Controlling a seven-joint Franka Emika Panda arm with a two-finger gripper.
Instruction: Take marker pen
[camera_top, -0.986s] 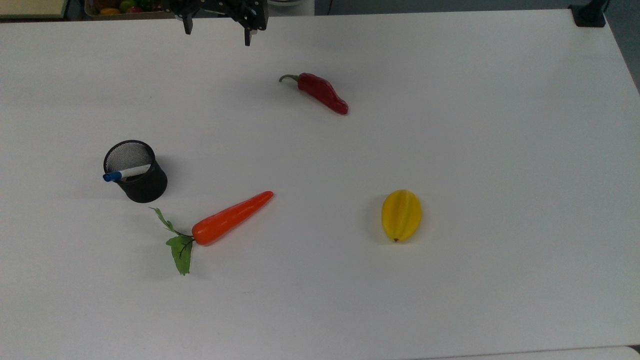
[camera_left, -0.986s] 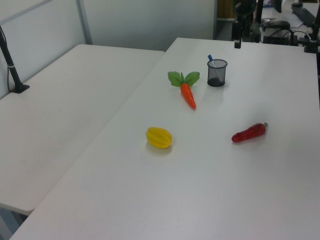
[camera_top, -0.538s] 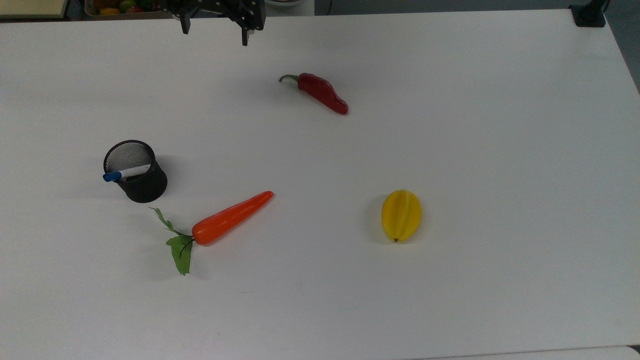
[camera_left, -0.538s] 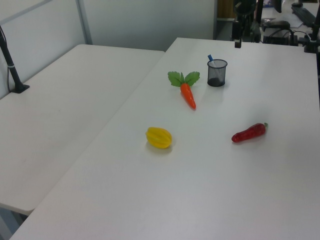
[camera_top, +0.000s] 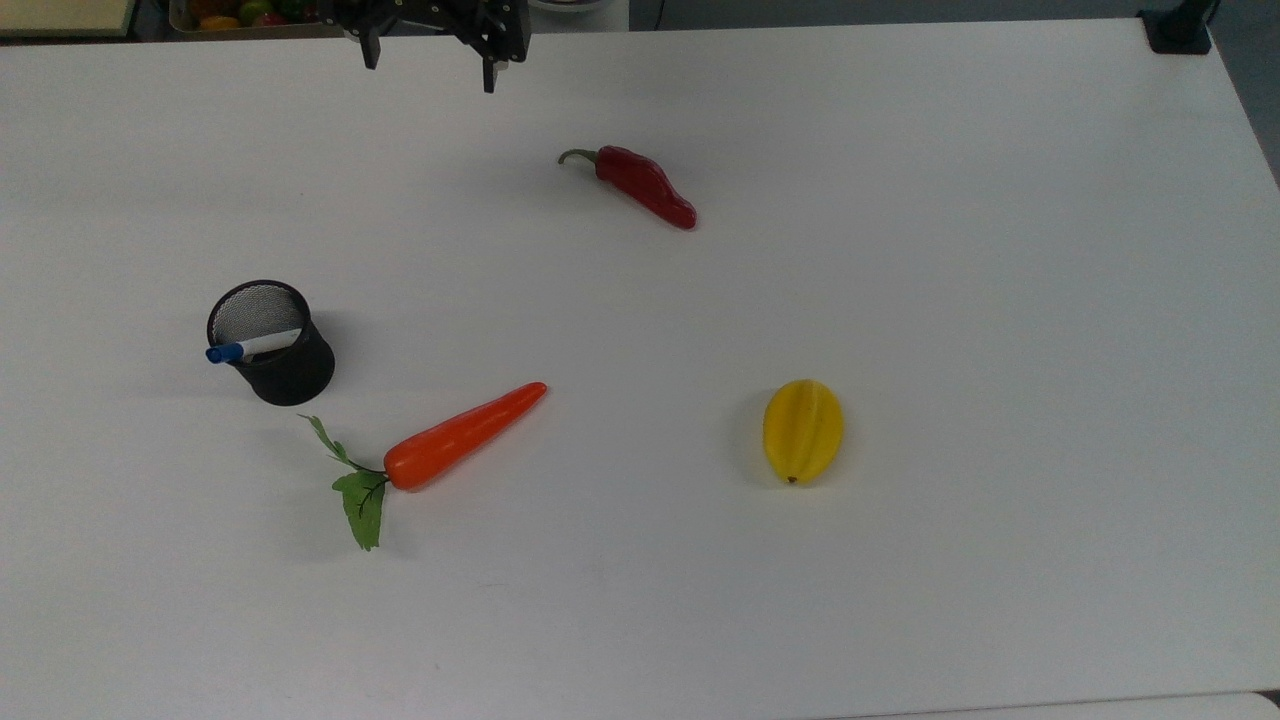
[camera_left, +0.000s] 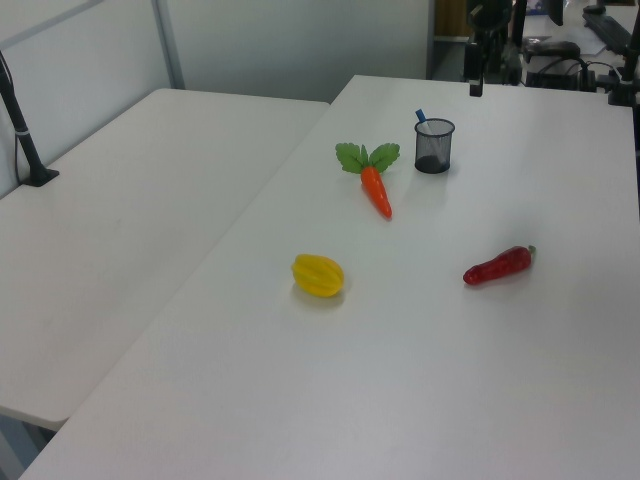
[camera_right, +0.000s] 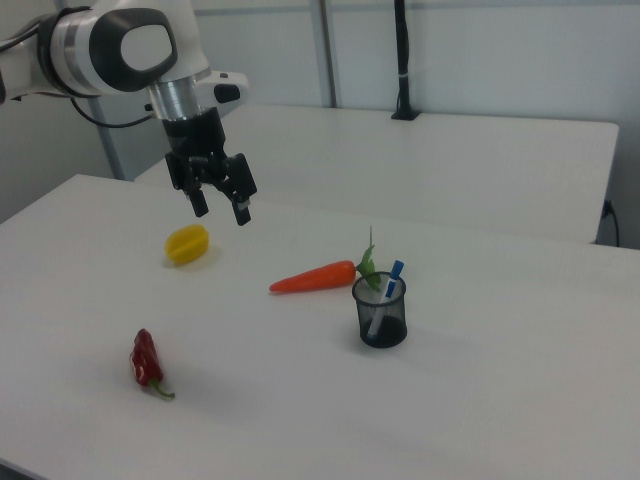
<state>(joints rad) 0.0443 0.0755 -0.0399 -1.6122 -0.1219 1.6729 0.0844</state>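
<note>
The slim white-barrelled marker pen with a blue cap (camera_top: 252, 347) is being held tilted inside the black mesh cylindrical cup (camera_top: 272, 343), just beside the orange plastic carrot (camera_top: 462, 436). The black two-finger gripper (camera_right: 221, 207) is being kept spread apart, empty, well above the white table (camera_top: 900, 250).

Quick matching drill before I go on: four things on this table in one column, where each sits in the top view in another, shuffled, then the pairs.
1. marker
2. carrot
3. chili
4. yellow fruit

A. lying right of centre
B. leaning in the black cup
C. lying nearest the hand
D. lying just lower right of the cup

Pairs: 1-B, 2-D, 3-C, 4-A
</note>
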